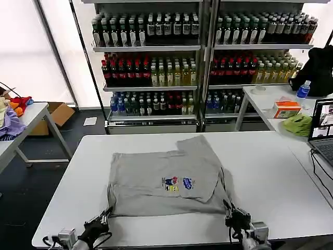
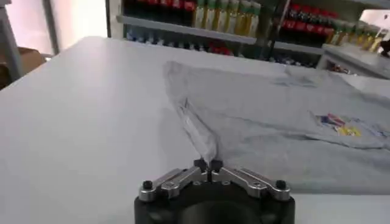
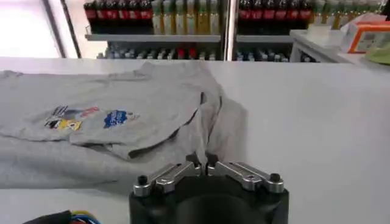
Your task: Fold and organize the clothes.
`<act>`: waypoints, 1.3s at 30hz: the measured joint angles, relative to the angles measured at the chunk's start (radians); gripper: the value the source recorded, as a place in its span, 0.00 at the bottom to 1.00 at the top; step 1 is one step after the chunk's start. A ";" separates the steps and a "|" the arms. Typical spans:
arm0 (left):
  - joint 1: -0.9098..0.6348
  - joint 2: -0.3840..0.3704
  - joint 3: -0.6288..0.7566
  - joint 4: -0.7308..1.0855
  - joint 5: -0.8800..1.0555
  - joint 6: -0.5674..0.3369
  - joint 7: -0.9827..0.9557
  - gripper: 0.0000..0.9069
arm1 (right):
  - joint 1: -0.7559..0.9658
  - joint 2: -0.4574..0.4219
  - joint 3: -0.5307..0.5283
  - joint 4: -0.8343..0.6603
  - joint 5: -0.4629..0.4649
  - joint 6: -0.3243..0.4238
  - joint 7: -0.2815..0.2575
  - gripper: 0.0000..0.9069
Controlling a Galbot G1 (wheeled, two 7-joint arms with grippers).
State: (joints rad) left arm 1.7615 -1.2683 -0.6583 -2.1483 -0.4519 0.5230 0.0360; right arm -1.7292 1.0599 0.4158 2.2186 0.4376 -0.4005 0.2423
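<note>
A light grey T-shirt [image 1: 156, 179] with a small multicoloured chest print [image 1: 177, 183] lies on the white table [image 1: 270, 177], one side folded over its middle. My left gripper [image 1: 106, 213] is at the shirt's near left corner, shut on the hem; in the left wrist view a pinched ridge of T-shirt [image 2: 274, 122] cloth runs into the left gripper [image 2: 208, 164]. My right gripper [image 1: 229, 211] holds the near right corner. In the right wrist view the right gripper [image 3: 203, 161] is shut on a fold of the T-shirt [image 3: 122, 131].
Shelves of bottles [image 1: 151, 62] stand behind the table. A side table on the left carries a lilac-and-orange cloth heap [image 1: 10, 117]. On the right table are a lime-green cloth [image 1: 297, 125], an orange box [image 1: 286, 108], a laptop [image 1: 322, 130] and cables.
</note>
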 measured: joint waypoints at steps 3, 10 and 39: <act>0.053 0.003 -0.020 -0.035 0.010 0.007 -0.001 1.00 | -0.034 0.002 0.013 0.032 -0.009 -0.010 0.004 1.00; 0.117 0.024 -0.069 -0.108 0.022 0.038 0.004 1.00 | -0.049 -0.007 0.071 0.077 0.029 -0.019 0.006 1.00; -0.472 0.318 0.040 0.265 -0.105 0.047 0.184 1.00 | 0.863 0.069 -0.093 -0.567 0.022 -0.156 -0.295 1.00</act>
State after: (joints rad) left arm 1.2894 -0.9498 -0.6180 -1.8830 -0.5566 0.5704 0.2205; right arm -0.8660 1.1293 0.3230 1.6519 0.4598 -0.5567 -0.0523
